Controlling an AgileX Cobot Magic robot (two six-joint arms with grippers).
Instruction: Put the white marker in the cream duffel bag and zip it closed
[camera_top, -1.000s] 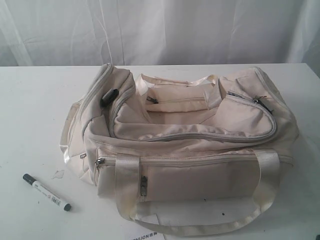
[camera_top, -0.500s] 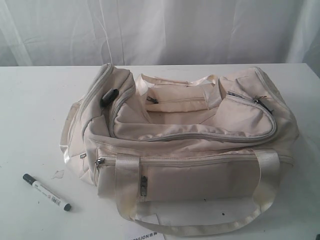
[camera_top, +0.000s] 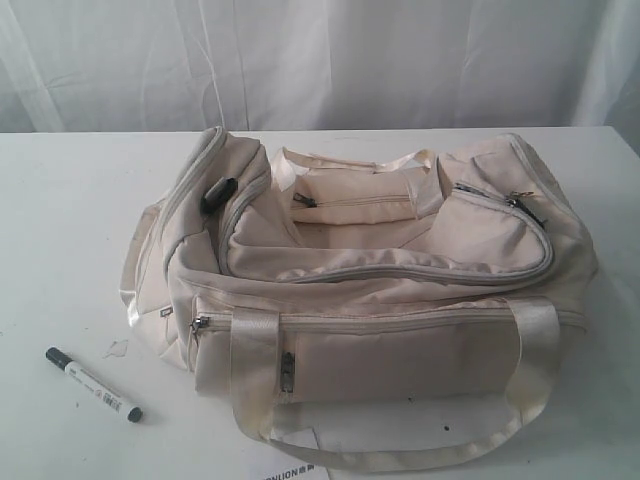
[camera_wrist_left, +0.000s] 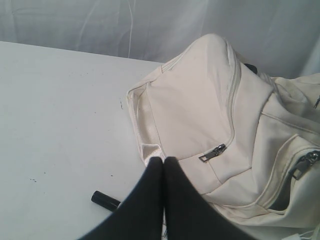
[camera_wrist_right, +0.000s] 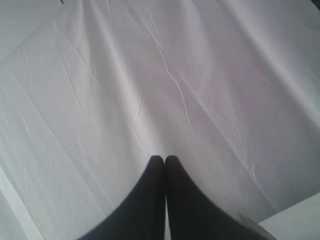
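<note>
The white marker (camera_top: 93, 385) is lying flat at the near left of the desk (camera_top: 70, 220), apart from the cream duffel bag (camera_top: 380, 260). The bag is sitting behind it in the middle of the desk, one strap handle (camera_top: 400, 455) looping toward the front edge. The left jaws are pressing together on nothing, hovering near the bag's end and the marker's black tip. The right jaws are also pressing together, facing creased white cloth (camera_wrist_right: 150, 75).
</note>
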